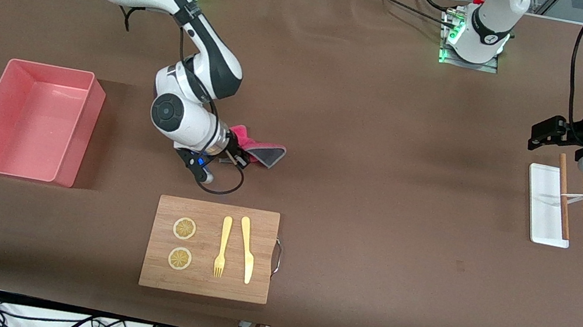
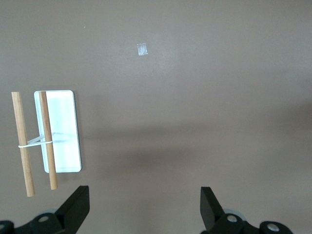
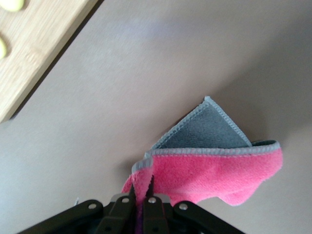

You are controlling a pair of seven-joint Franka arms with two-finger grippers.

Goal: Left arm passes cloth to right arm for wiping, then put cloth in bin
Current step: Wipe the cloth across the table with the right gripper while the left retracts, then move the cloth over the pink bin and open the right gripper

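Observation:
The magenta-red cloth point(image 1: 264, 151) with a grey underside is held up off the brown table, farther from the front camera than the wooden board point(image 1: 203, 282). My right gripper point(image 1: 236, 155) is shut on one edge of the cloth, low over the table. In the right wrist view the cloth point(image 3: 214, 170) spreads out from my right gripper point(image 3: 142, 187), with a grey corner folded up. The pink bin point(image 1: 79, 140) stands empty at the right arm's end of the table. My left gripper point(image 1: 540, 137) is open and empty, up over the table beside a white tray point(image 1: 543, 200); in the left wrist view this gripper point(image 2: 145, 195) holds nothing.
The wooden board carries two lemon slices point(image 1: 184, 228), a yellow fork point(image 1: 222, 247) and a yellow knife point(image 1: 247, 251). Two wooden sticks point(image 1: 564, 197) joined by a band lie along one side of the white tray point(image 2: 63, 131). The board's corner point(image 3: 39, 44) shows in the right wrist view.

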